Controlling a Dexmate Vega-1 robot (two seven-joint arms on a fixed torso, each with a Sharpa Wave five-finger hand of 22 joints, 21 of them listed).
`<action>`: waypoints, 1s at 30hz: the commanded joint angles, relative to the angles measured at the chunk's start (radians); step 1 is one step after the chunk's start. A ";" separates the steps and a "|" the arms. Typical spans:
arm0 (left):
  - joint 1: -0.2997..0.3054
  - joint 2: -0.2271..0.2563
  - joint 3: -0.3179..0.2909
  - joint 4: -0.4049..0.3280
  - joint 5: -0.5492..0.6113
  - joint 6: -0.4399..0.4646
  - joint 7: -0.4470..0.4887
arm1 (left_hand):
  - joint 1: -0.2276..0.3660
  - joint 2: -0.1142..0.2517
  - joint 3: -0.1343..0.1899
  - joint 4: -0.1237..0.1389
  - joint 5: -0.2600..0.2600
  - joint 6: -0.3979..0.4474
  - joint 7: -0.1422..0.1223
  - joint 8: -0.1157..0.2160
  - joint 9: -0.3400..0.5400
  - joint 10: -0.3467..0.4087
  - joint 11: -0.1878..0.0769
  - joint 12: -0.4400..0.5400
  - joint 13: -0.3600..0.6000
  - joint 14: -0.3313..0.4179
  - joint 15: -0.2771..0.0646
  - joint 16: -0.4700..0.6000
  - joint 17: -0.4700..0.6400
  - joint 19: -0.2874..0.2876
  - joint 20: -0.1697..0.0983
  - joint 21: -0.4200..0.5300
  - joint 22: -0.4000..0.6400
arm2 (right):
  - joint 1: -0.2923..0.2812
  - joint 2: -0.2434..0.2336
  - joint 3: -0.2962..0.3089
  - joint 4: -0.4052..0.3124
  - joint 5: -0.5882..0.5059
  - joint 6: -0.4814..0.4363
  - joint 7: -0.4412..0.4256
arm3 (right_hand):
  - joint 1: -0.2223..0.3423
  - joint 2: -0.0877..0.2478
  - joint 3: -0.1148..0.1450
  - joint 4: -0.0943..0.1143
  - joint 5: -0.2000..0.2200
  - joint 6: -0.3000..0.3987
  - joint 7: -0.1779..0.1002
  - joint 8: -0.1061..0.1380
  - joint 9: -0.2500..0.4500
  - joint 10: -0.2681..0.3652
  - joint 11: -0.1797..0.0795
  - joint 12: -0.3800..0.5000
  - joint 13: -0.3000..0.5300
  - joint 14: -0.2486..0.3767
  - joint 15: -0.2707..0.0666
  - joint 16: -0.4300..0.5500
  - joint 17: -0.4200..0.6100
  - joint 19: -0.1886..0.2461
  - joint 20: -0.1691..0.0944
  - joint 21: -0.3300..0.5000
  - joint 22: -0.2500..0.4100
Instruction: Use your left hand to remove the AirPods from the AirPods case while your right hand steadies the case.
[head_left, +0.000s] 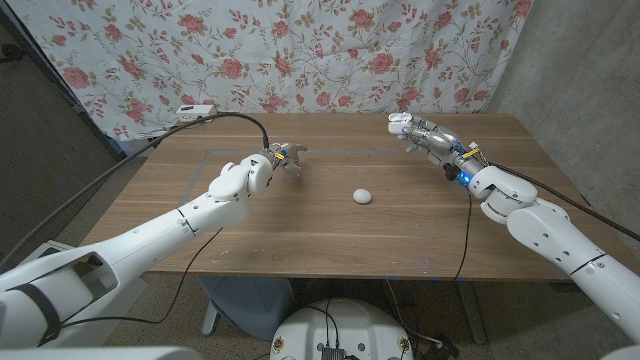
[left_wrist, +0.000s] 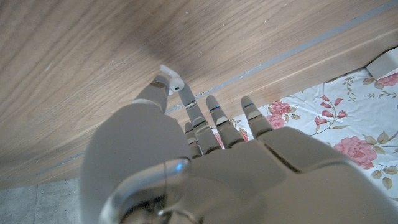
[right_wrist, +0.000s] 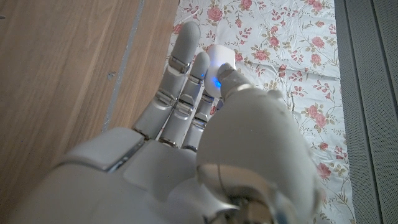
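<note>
Head view: our right hand (head_left: 425, 135) holds the AirPods case (head_left: 399, 121) at upper right above the desk (head_left: 330, 240). Left wrist view: left hand (left_wrist: 205, 155) pinches an AirPod (left_wrist: 175, 83). We'd guess it gets set down next.

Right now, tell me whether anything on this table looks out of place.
A small white rounded thing lies alone mid-table, away from both hands; I cannot tell what it is. The right hand holds the white case at the far edge, and the left hand pinches an earbud. Nothing looks spilled or damaged.
</note>
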 joint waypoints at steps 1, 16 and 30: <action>-0.013 -0.002 0.006 0.011 0.030 -0.022 -0.012 | -0.021 -0.008 -0.002 0.005 -0.002 -0.005 -0.001 0.007 0.005 -0.021 0.002 -0.028 -0.020 -0.024 0.009 -0.015 -0.014 -0.007 -0.001 -0.004 0.006 | -0.005 -0.005 0.005 -0.008 0.001 -0.001 0.000 | 0.001 0.005 0.002 -0.007 0.006 0.006 0.006 -0.002 0.004 0.038 -0.014 0.205 0.101 0.037 -0.121 0.000 0.000 -0.142 -0.082 0.007 0.001; 0.007 -0.002 -0.025 -0.011 0.019 -0.016 -0.001 | -0.047 -0.014 -0.001 0.006 -0.003 -0.011 -0.003 0.009 0.004 -0.029 0.002 -0.066 -0.049 -0.046 0.025 -0.027 -0.036 -0.014 0.001 -0.006 0.006 | 0.009 -0.007 0.000 -0.004 -0.004 -0.005 0.004 | 0.001 0.004 0.002 -0.008 0.008 0.007 0.006 -0.002 0.004 0.038 -0.016 0.205 0.100 0.039 -0.122 0.000 0.000 -0.144 -0.082 0.011 0.001; 0.043 -0.010 -0.088 -0.072 -0.032 -0.044 0.086 | -0.062 -0.017 0.000 0.005 -0.004 -0.011 -0.001 0.011 0.004 -0.025 0.002 -0.084 -0.067 -0.053 0.032 -0.031 -0.050 -0.014 0.003 -0.005 0.006 | 0.018 -0.005 -0.005 0.008 -0.007 -0.010 0.002 | -0.001 0.006 0.003 -0.007 0.010 0.006 0.006 -0.002 0.003 0.040 -0.016 0.207 0.101 0.038 -0.119 -0.001 -0.001 -0.147 -0.083 0.015 0.000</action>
